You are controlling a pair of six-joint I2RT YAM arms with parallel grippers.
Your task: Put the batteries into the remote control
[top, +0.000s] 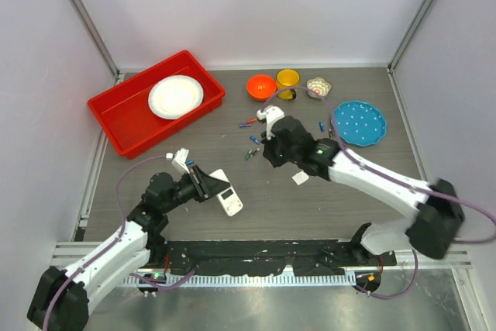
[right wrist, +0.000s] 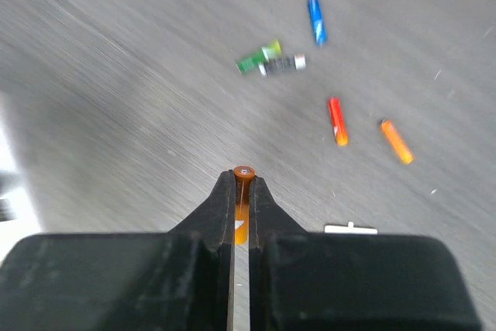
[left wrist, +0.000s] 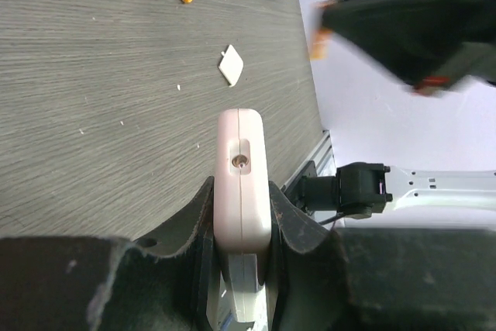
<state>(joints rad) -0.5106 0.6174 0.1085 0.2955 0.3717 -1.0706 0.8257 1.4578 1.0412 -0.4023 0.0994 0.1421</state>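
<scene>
The right tool (right wrist: 242, 185) is pinched narrow on 1 orange battery (right wrist: 244, 172), whose end cap pokes out just past the fingertips. It hangs over the bench (top: 333, 199). The left tool (left wrist: 240, 191) is clamped tight on the remote control (left wrist: 242, 168). The remote's narrow edge, with a seam and a small round hole, faces the wrist camera. In the top view the handset juts out to the right of that tool with its screen up, well apart from the right tool.

The bench is grey wood-grain board, closed in by plain white walls with metal frame posts.

At the far left stands a red bin (top: 124, 125) with 1 white plate (top: 176, 96) lying in it. Along the far edge sit an orange bowl (top: 261, 86), a yellow mug (top: 287, 78) and a small patterned bowl (top: 318, 86); what they hold cannot be told. A blue dotted plate (top: 359, 122) lies to their right.

Ahead of the right tool 5 loose batteries (right wrist: 335, 120) lie scattered on the bench: green, dark, blue, red and orange. A small white cover piece (left wrist: 231, 64) lies flat near the right tool.
</scene>
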